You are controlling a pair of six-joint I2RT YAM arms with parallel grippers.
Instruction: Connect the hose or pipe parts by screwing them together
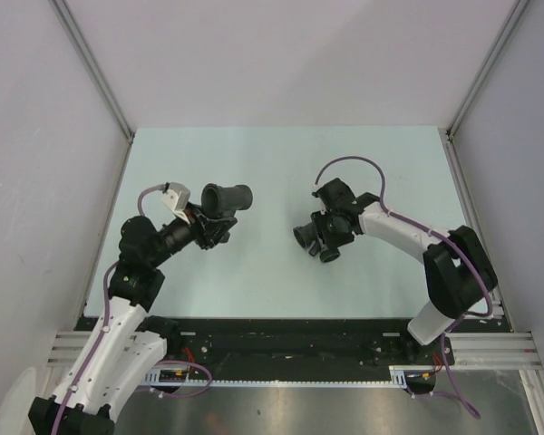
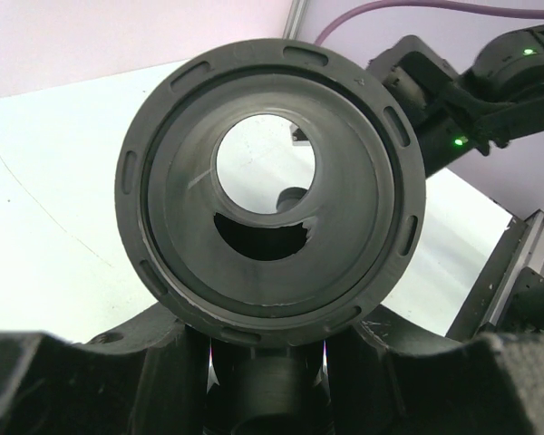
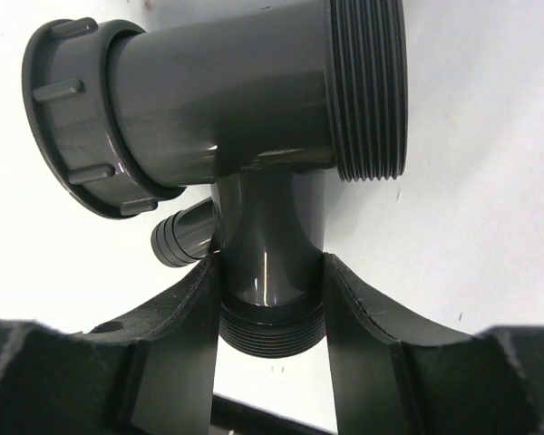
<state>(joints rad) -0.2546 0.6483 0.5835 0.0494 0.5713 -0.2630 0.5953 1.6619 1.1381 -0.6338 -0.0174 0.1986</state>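
A T-shaped pipe fitting (image 1: 228, 197) is held off the table by my left gripper (image 1: 213, 220), lying level with its narrow end pointing right. In the left wrist view its wide slotted rim (image 2: 163, 181) faces the camera and fills the middle of the frame. My left gripper (image 2: 270, 362) is shut on a dark stub under that rim. The other branched fitting (image 1: 313, 237) hangs in my right gripper (image 1: 329, 234), a short gap to the right of the first. Its threaded end (image 3: 367, 91), ribbed nut (image 3: 72, 118) and barbed port (image 3: 177, 240) all show. My right gripper (image 3: 270, 299) is shut on its lower stem, both fingers touching.
The pale table (image 1: 281, 163) is boxed in by white walls with metal corner posts (image 1: 91, 68). Purple cables (image 1: 349, 163) loop off both wrists. The right arm (image 2: 471, 91) shows past the T-shaped fitting in the left wrist view. A black rail (image 1: 290, 344) runs along the near edge.
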